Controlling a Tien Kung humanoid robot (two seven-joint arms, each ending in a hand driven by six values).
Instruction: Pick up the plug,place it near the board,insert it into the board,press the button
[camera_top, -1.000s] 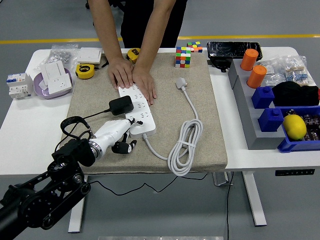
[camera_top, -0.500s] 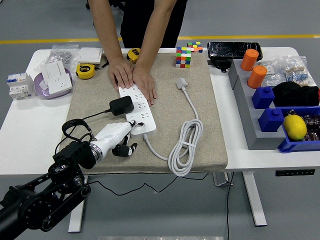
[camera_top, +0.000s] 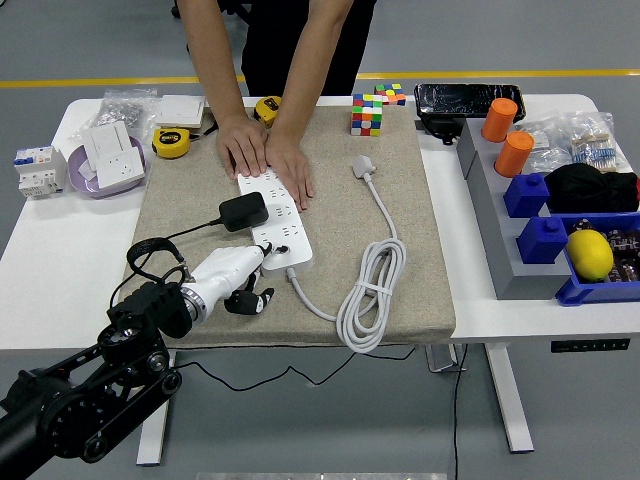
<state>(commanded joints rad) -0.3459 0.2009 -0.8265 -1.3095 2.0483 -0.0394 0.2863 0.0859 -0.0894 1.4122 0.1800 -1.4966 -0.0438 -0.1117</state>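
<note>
White left hand (camera_top: 238, 275), fingers curled and empty, touches the strip's (camera_top: 275, 218) near end; plug (camera_top: 243, 211) seated; person's hands (camera_top: 265, 152) pin the far end.

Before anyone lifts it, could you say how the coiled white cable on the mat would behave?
The white cable would probably be floppy: it lies in loose curves across the mat. A tie at mid-coil should keep the loops together. Its free end, with the grey plug, would likely dangle, and its other end would tug the power strip.
</note>
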